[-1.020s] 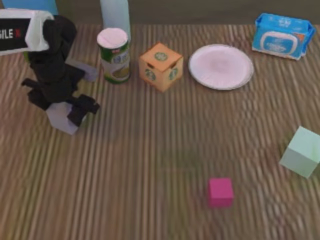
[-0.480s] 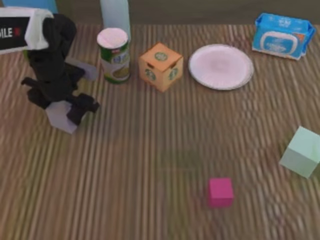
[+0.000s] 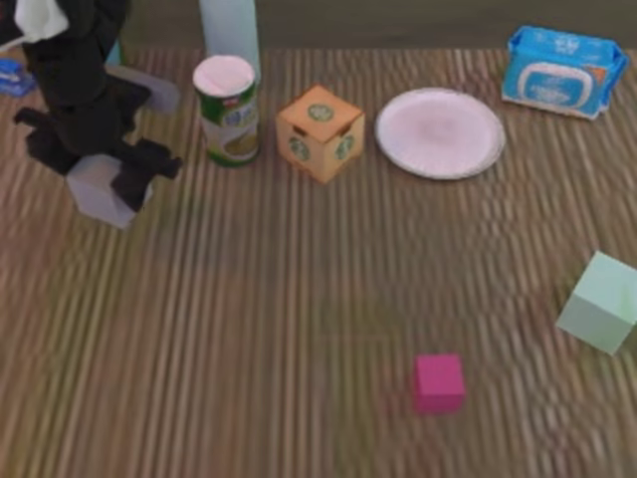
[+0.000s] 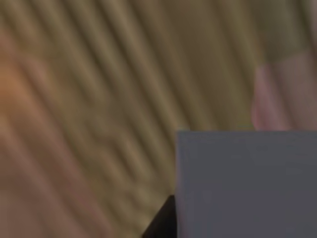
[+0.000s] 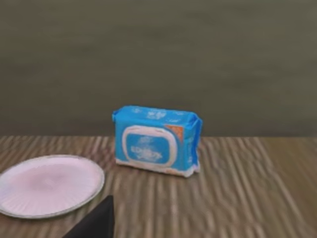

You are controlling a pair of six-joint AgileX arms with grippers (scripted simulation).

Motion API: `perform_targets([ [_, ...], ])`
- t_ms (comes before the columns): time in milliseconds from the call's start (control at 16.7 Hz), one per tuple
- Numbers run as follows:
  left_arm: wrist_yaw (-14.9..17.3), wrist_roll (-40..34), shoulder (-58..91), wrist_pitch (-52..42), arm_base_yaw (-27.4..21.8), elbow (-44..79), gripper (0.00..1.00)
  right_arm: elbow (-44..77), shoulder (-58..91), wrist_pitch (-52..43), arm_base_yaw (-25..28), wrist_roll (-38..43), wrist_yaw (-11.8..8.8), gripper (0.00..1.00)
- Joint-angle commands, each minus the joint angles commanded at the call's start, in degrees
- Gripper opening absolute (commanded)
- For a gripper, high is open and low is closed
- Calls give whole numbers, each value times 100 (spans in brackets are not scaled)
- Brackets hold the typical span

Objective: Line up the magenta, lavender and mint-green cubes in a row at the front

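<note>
My left gripper (image 3: 100, 171) is shut on the lavender cube (image 3: 92, 194) at the table's back left, and the cube looks raised off the wood. In the left wrist view that cube (image 4: 247, 183) fills the lower corner, with one dark finger (image 4: 161, 225) against its side. The magenta cube (image 3: 439, 382) rests near the front, right of centre. The larger mint-green cube (image 3: 598, 302) stands at the right edge. My right arm is outside the top view. Its wrist view shows only one dark fingertip (image 5: 96, 223) off to the side, with nothing held.
Along the back stand a green can (image 3: 227, 110), an orange box (image 3: 320, 132), a pink plate (image 3: 439, 132) and a blue wipes pack (image 3: 564, 71). A pale tall bottle (image 3: 229, 30) rises behind the can.
My left arm has shifted toward the back left, carrying the lavender cube with it. The magenta and mint-green cubes have not moved.
</note>
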Motion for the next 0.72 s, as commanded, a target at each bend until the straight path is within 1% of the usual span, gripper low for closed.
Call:
perform_targets([
  [240,-2,0,18,15,-41,-12,0,0,0,0,0,0,0,100],
  [360,-3,-187,-17,24,-176,-31,0,0,0,0,0,0,0,100],
  [540,-10,-927,-97,20,-669,-115,0,0,0,0,0,0,0,100],
  [720,-21,-2197,-205,-8,-1438,-299,0,0,0,0,0,0,0,100],
])
